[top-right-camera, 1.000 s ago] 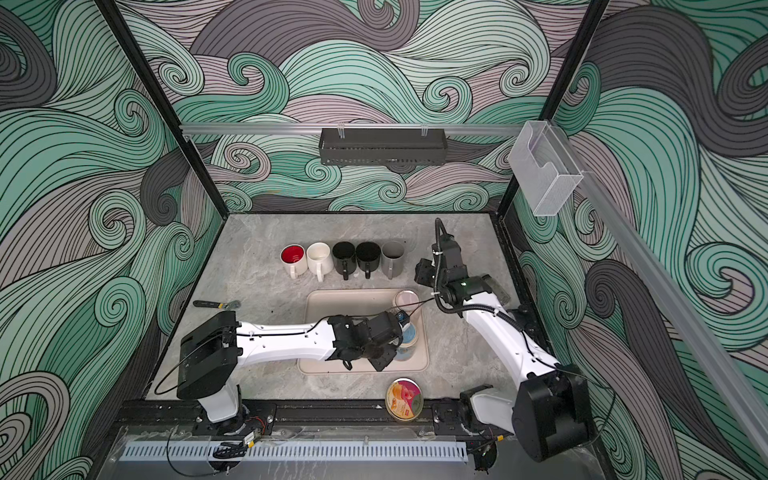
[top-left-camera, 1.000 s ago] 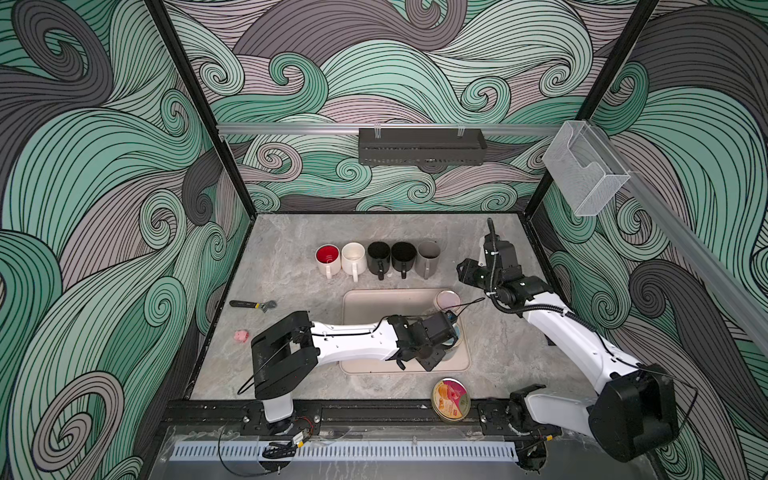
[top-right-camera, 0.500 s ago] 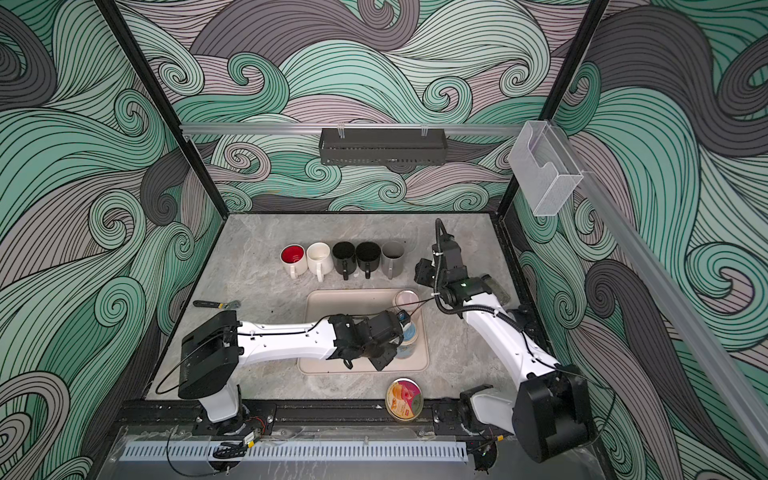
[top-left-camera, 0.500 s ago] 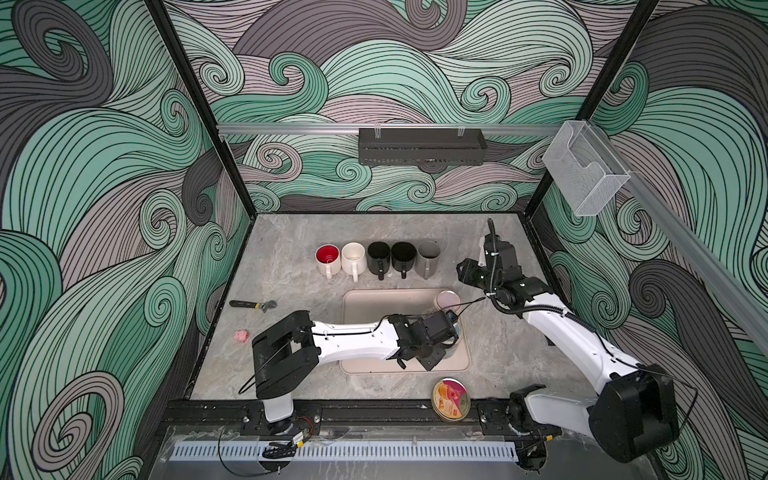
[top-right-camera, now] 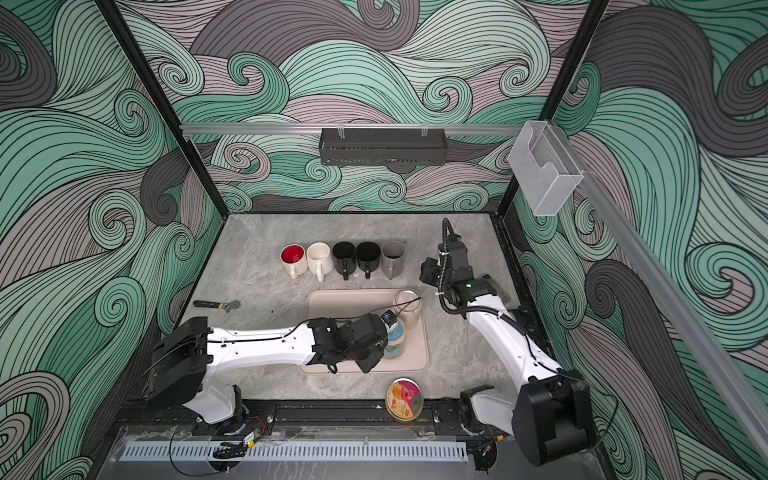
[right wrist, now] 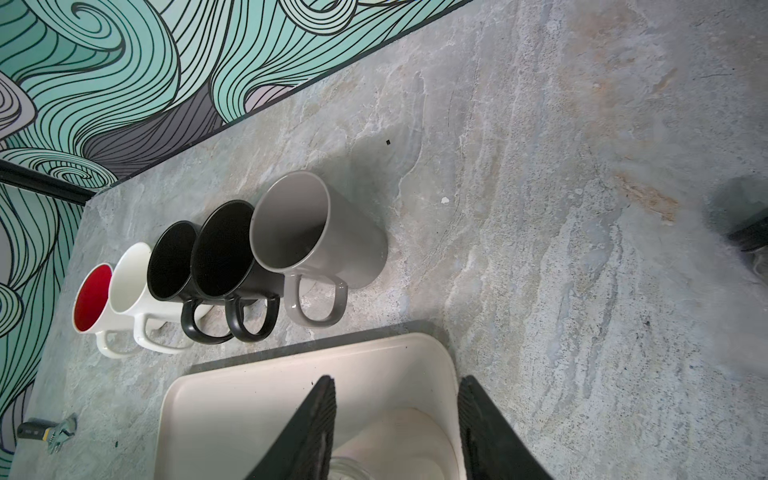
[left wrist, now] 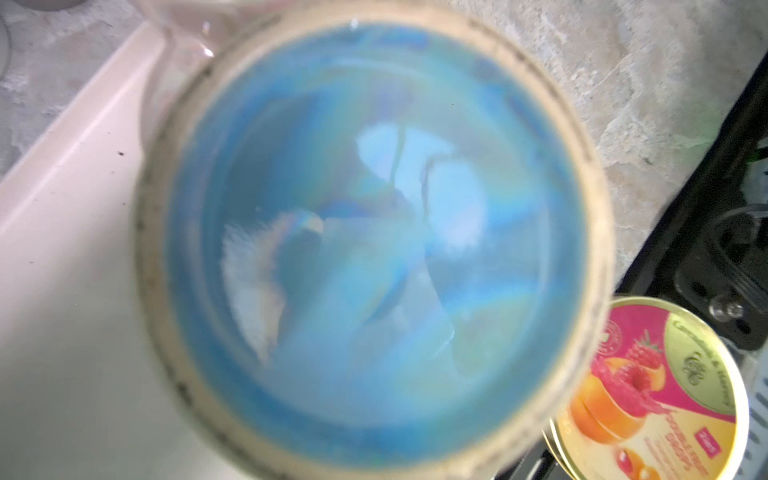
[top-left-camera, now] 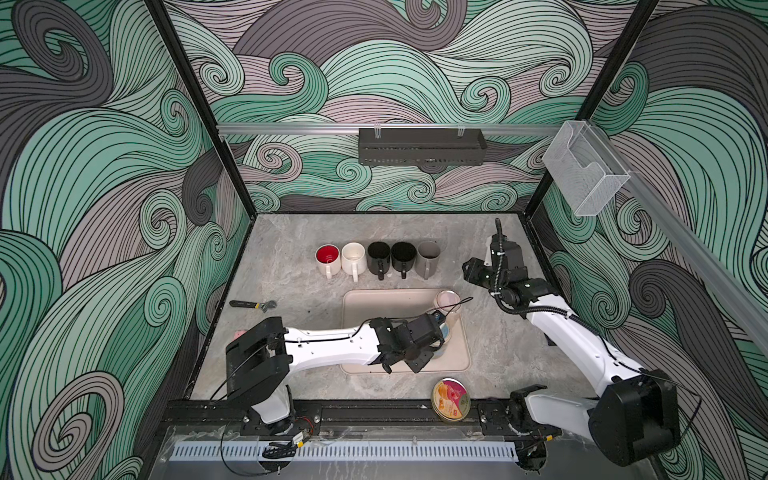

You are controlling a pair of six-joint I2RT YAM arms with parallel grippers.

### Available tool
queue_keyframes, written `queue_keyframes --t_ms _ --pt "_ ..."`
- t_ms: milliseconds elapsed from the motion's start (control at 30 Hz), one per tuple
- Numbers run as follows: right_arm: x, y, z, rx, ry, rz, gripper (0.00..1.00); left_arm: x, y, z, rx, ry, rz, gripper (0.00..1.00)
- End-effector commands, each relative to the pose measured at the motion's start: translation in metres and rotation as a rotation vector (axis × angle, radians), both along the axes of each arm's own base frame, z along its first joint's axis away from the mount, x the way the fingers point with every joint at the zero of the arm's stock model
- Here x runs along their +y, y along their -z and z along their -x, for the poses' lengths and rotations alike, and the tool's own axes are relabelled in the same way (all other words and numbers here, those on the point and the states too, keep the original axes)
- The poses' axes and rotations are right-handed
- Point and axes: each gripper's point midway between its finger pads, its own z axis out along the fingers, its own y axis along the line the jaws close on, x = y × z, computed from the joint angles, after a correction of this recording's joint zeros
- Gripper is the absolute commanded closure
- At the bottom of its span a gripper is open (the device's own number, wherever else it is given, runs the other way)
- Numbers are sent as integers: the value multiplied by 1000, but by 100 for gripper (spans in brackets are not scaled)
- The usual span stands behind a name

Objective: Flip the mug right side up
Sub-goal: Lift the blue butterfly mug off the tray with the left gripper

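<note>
The mug (top-right-camera: pixel 395 332), blue outside and upside down, is at the right-hand part of the tray (top-left-camera: pixel 374 303), just in front of a pale pink mug. Its blue base shows from above in both top views, and its blurred base fills the left wrist view. Whether it rests on the tray or is lifted cannot be told. The left tool (top-left-camera: pixel 434 330) is at the mug's left side; its fingers are hidden, so its state cannot be told. The right tool (right wrist: pixel 395 428) hovers beside the tray's far right corner, fingers apart, nothing between them. Five upright mugs (top-left-camera: pixel 376 259) stand in a row on the worktop (top-left-camera: pixel 291 249) behind the tray, handles toward it. A round tin (top-left-camera: pixel 451 400) lies near the front edge and a spanner (top-left-camera: pixel 253 305) lies left of the tray
</note>
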Motion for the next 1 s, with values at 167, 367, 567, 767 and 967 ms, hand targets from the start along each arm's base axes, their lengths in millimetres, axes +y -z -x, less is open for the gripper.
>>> queue_keyframes --t_ms 167,367,567,767,967 --pt "-8 -9 6 -24 21 -12 51 -7 -88 -6 -125 -6 222 100" --pt "-16 -27 9 -75 44 -13 51 23 -135 -15 -245 -57 280 100" --pt "-4 -53 15 -176 0 -117 51 62 -202 -27 -362 -147 530 100" --pt "43 -85 20 -300 -194 -388 51 111 -252 -48 -363 -258 879 100" --pt "75 -122 32 -370 -377 -563 51 137 -284 -60 -318 -275 1108 100"
